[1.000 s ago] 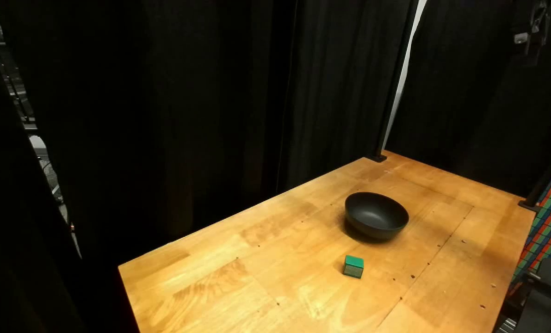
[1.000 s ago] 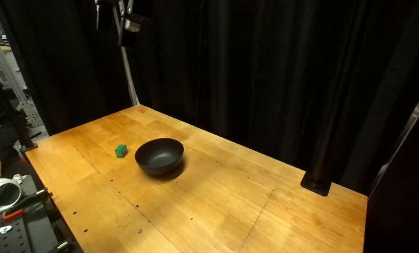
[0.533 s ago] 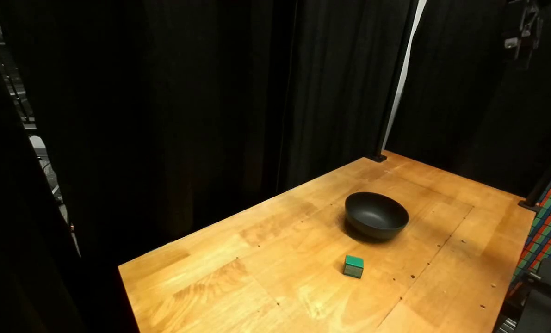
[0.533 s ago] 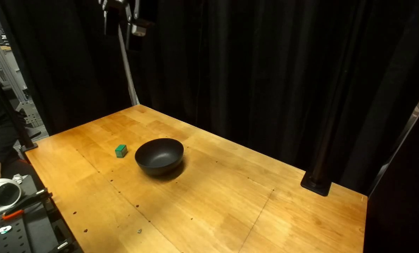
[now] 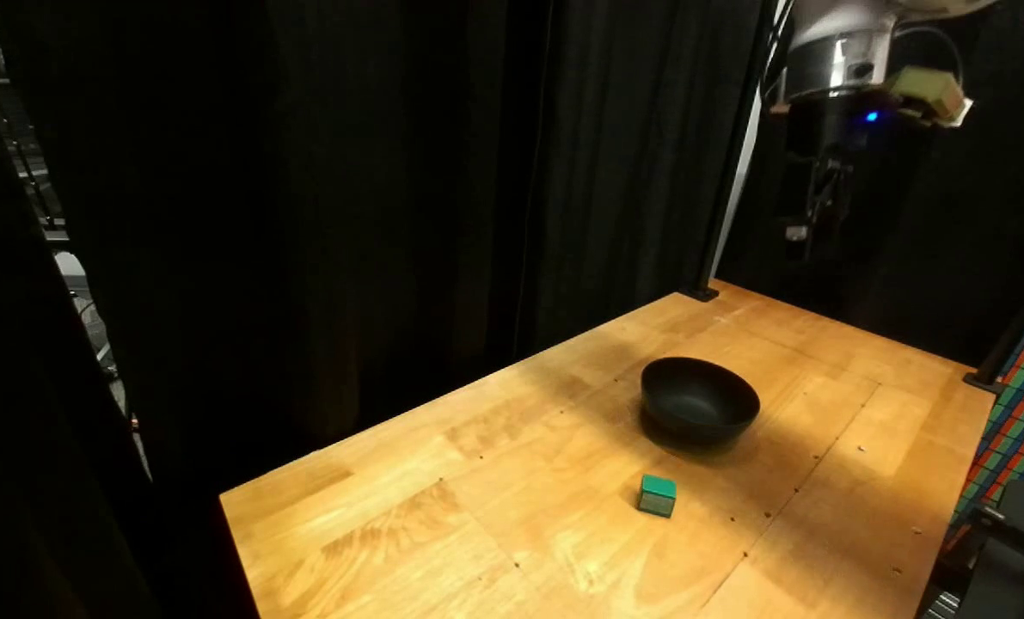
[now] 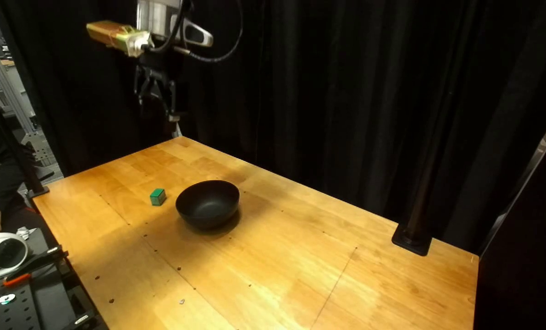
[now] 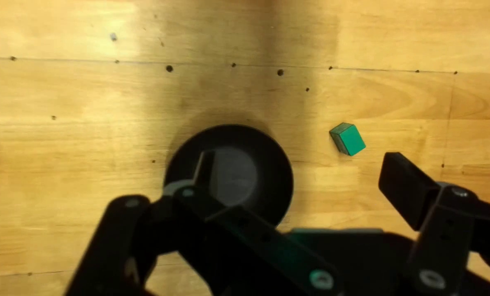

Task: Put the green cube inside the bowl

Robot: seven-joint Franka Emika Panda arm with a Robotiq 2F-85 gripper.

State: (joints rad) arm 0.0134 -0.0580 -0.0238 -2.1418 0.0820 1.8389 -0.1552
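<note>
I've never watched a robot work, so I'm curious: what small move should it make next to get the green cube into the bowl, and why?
Probably shift the open end effector until it centres over the green cube, before lowering. In the wrist view, the cube, resting on the table, appears off-centre, nearer one finger, while the other finger overlaps the bowl.

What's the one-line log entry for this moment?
gripper: open, nothing held, above table | cube: on table, apart from bowl | bowl: upright | task: not done
</note>
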